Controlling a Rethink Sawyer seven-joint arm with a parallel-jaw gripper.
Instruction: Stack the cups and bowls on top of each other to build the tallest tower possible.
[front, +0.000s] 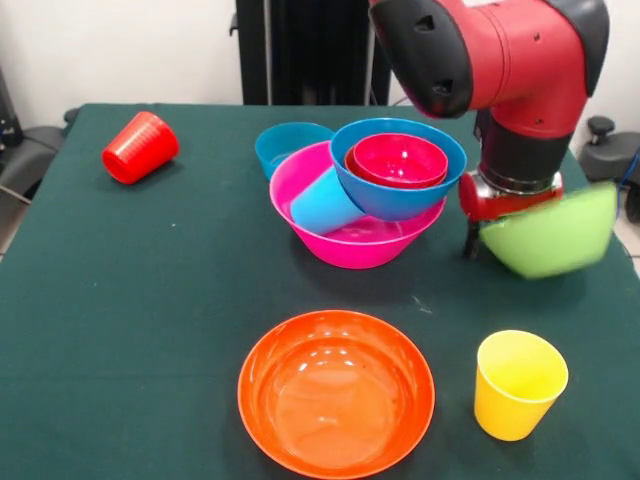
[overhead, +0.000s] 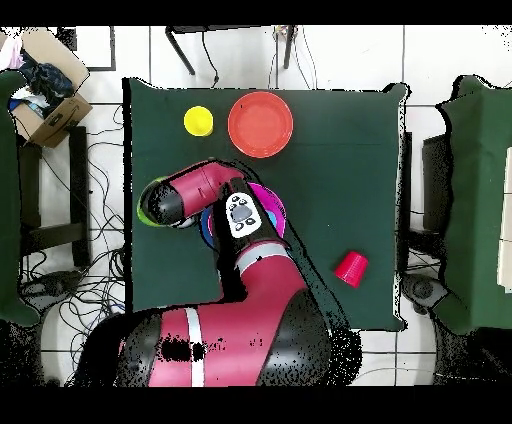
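Note:
My gripper (front: 492, 238) is shut on the rim of the large green bowl (front: 553, 235) and holds it tilted above the table, right of the tower. The tower's base is the large pink bowl (front: 352, 240). The light blue cup (front: 322, 202) lies tilted inside it. The large blue bowl (front: 392, 195) leans on top and holds the small orange bowl (front: 352, 160) and the small red bowl (front: 398, 160), nested. The small blue bowl (front: 288, 145) stands behind the tower. In the overhead view the arm hides most of the tower; only the edges of the pink bowl, the large blue bowl and the green bowl (overhead: 145, 212) show.
The red cup (front: 140, 147) (overhead: 351, 268) lies on its side at the far left. The large orange bowl (front: 335, 392) (overhead: 260, 124) sits at the front centre. The yellow cup (front: 518, 385) (overhead: 198, 121) stands upright at the front right.

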